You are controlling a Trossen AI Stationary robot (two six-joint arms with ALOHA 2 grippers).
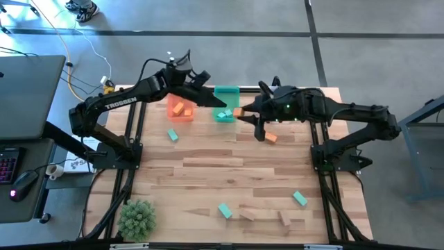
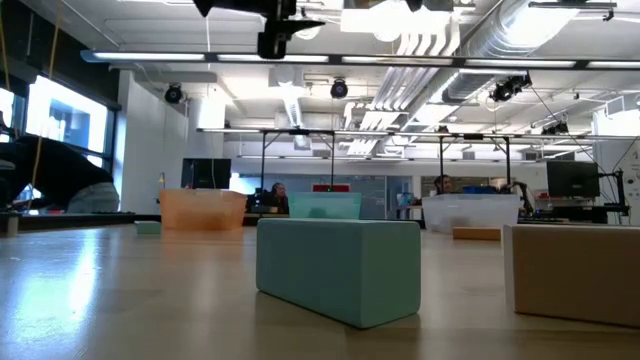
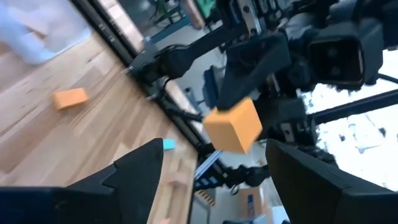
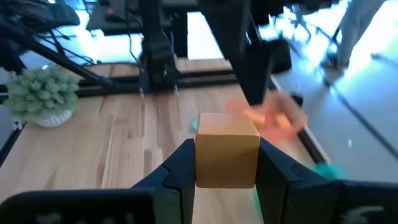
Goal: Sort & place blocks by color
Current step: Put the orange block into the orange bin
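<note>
Two small orange blocks (image 1: 182, 109) lie in the translucent orange bin (image 1: 171, 102), several stay loose; right gripper (image 1: 241, 112) pinches another, left gripper (image 1: 205, 78) spread.

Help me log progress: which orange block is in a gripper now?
The orange block clamped in the right gripper; the others lie in the orange bin or on the table.

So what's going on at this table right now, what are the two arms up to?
The robot is sorting small blocks by color into bins at the far edge of the table. The right gripper is shut on an orange block, held up beside the green bin. The left gripper is open and empty, up by the orange bin, which already holds orange blocks. One orange block lies under the right arm, and several teal blocks and tan blocks remain loose on the table.
</note>
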